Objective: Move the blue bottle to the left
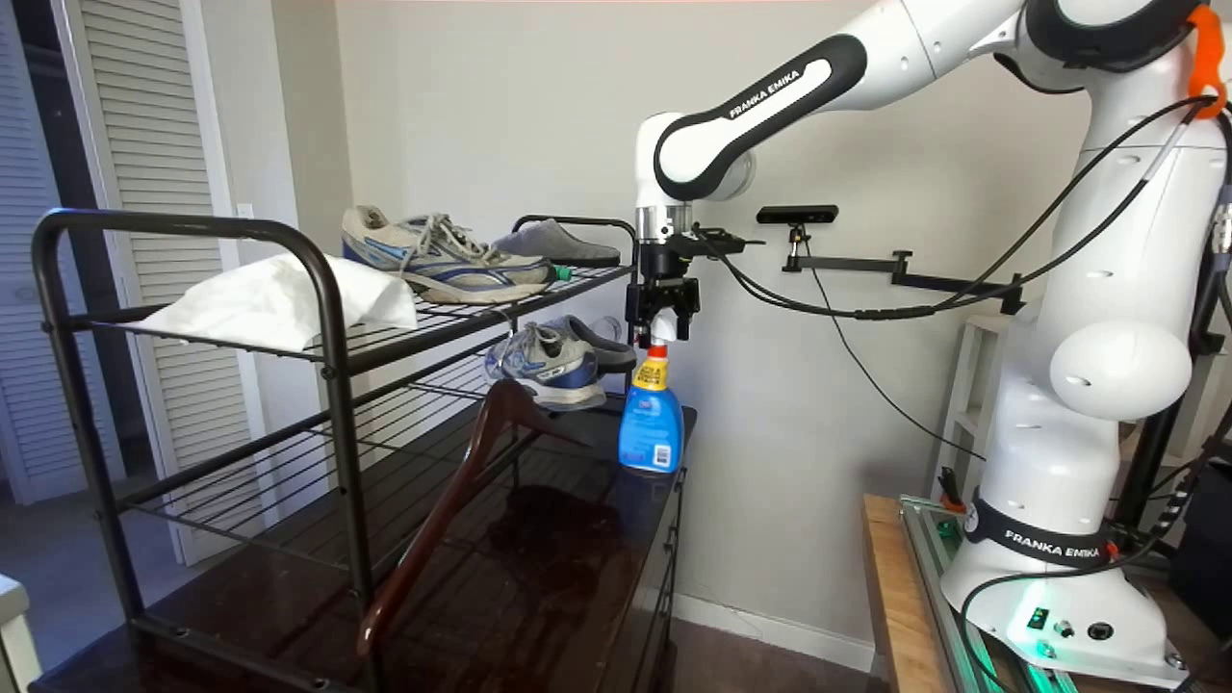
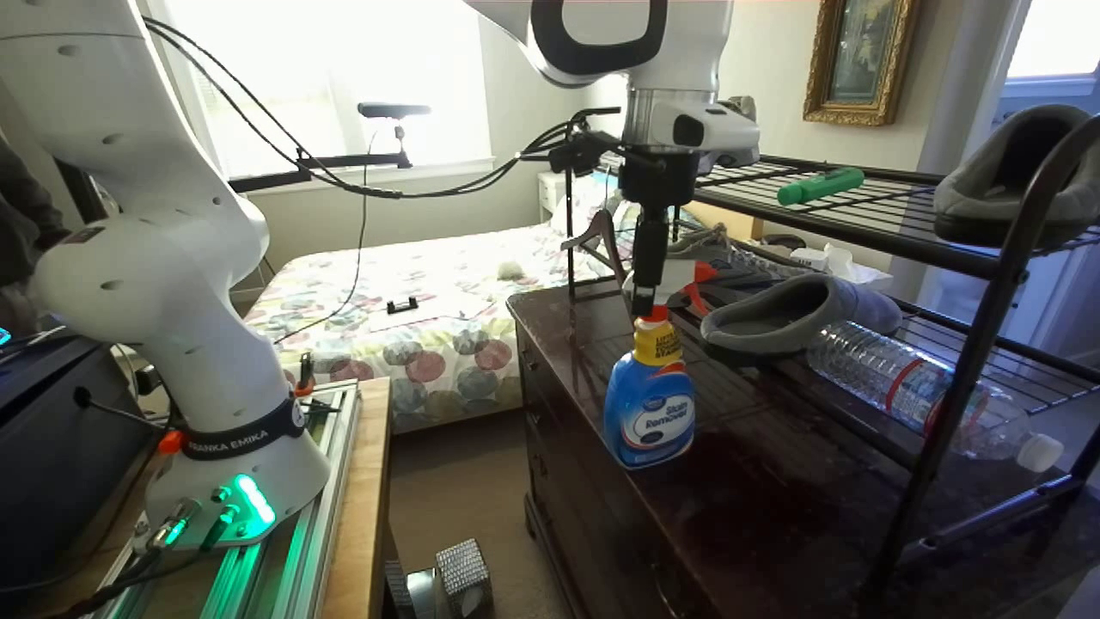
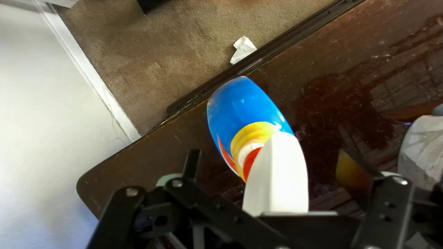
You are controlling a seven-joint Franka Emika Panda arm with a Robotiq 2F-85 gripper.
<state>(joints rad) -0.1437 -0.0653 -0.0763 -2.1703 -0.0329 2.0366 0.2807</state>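
Note:
The blue bottle (image 1: pixel 651 430) stands upright on the dark dresser top (image 1: pixel 577 587), near its edge. It has a yellow and red neck and a white trigger head. It also shows in an exterior view (image 2: pixel 649 421) and in the wrist view (image 3: pixel 242 103). My gripper (image 1: pixel 662 332) points down over the bottle, with its fingers on either side of the trigger head. In the wrist view the gripper (image 3: pixel 271 166) is open, with gaps between the head and both fingers. The top of the trigger head is hidden by the gripper.
A black wire shoe rack (image 1: pixel 337 375) stands on the dresser close beside the bottle, with shoes on it. A wooden hanger (image 1: pixel 462 491) leans against the rack. A clear plastic bottle (image 2: pixel 928 391) and a grey slipper (image 2: pixel 773 318) lie on the rack's lower shelf. A wall (image 3: pixel 41 138) is nearby.

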